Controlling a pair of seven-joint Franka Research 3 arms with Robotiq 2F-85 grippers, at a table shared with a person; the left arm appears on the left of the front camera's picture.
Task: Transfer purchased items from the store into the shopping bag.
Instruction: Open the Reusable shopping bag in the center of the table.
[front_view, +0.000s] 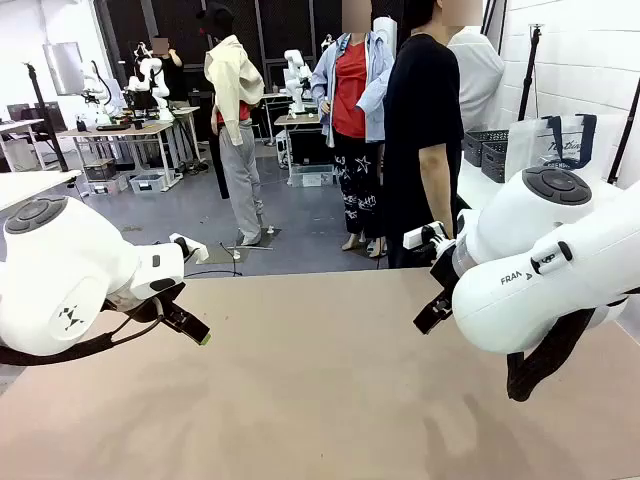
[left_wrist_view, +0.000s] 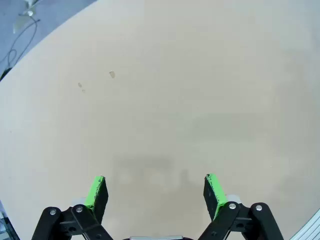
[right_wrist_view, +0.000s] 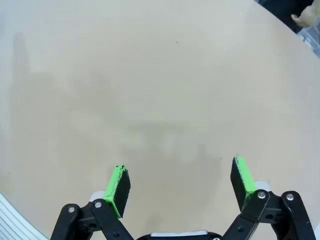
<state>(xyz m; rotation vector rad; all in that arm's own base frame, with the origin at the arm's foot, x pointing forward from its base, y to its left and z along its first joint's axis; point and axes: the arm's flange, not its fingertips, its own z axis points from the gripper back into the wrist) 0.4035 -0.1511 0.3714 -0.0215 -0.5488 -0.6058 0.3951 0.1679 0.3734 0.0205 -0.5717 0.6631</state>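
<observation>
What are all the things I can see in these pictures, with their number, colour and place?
table: one, beige, under both arms
marks: a few, small, brownish, on the table top
shopping bag: one, translucent white with navy handles, upright at far right, behind the right arm
basket: at least one, dark grey mesh, just left of the shopping bag; exact count unclear
person: one, black T-shirt, standing at the table's far side
person's hand: one, by the table's edge
left gripper: one, black with green pads, open, holding nothing, over bare table
right gripper: one, black with green pads, open, holding nothing, over bare table
</observation>
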